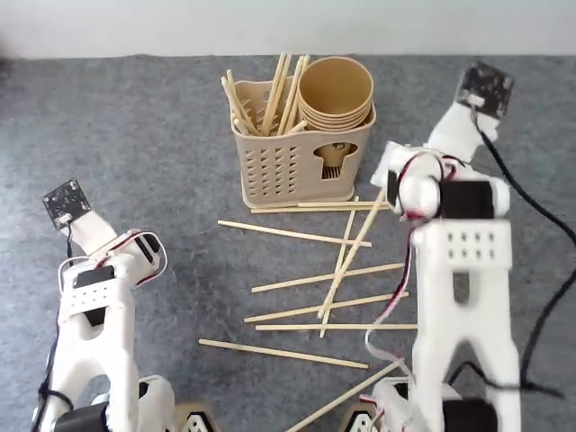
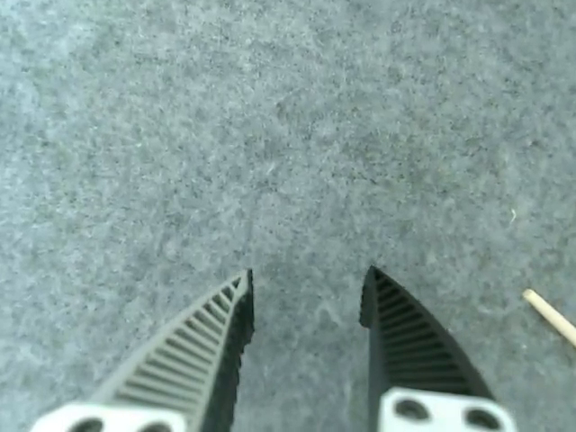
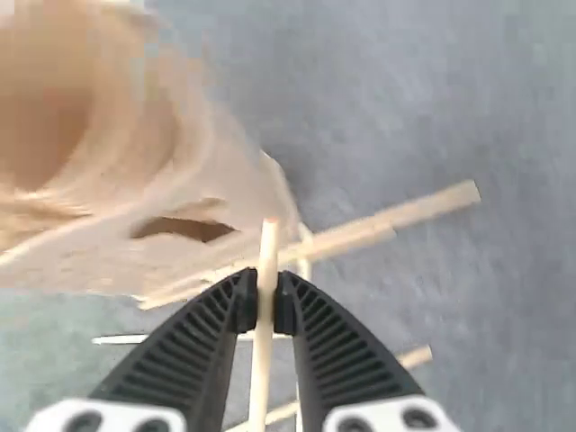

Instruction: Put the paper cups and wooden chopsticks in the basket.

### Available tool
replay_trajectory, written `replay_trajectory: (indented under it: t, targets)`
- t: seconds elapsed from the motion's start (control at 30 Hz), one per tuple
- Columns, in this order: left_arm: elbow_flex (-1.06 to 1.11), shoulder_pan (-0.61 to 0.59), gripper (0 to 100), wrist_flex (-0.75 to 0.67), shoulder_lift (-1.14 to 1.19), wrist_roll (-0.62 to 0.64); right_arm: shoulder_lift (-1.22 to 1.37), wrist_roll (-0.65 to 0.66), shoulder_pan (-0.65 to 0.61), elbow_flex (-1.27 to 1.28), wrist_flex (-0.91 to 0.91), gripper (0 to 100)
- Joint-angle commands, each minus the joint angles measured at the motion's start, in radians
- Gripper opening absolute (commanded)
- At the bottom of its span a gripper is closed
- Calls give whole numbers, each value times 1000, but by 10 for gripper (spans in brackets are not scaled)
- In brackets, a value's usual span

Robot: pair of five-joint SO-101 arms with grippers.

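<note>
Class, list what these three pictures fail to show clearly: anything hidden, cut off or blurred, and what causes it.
1. Right wrist view: basket and cups are blurred; cup count unreadable.
2. Right wrist view: held chopstick runs off the edge through the right gripper.
3. Left wrist view: loose chopstick cut off by the edge.
4. High view: right arm covers ends of table chopsticks.

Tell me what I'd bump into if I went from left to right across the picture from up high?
Left arm → the chopsticks standing in the basket → the paper cups stacked in it → right arm.
</note>
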Motion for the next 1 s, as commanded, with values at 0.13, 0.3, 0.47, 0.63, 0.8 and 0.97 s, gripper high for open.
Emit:
replay_trajectory:
  t: [0.13,0.3,0.47,0.63,0.8,0.97]
  targets:
    - [-7,0,187,-26,-34,-9,-128,124,-133,-199,-124,8]
    - [-7,0,187,-26,-34,-9,-122,253,-226,-222,-418,8]
    - [-7,0,187,-26,-34,-9,-51,397,-285,-227,-707,8]
    - [-7,0,187,-26,-34,-9,64,427,-303,-227,-883,8]
    - [-7,0,187,-26,-34,-9,197,425,-312,-227,-1001,8]
    - [-7,0,187,-26,-34,-9,265,428,-323,-229,-1181,8]
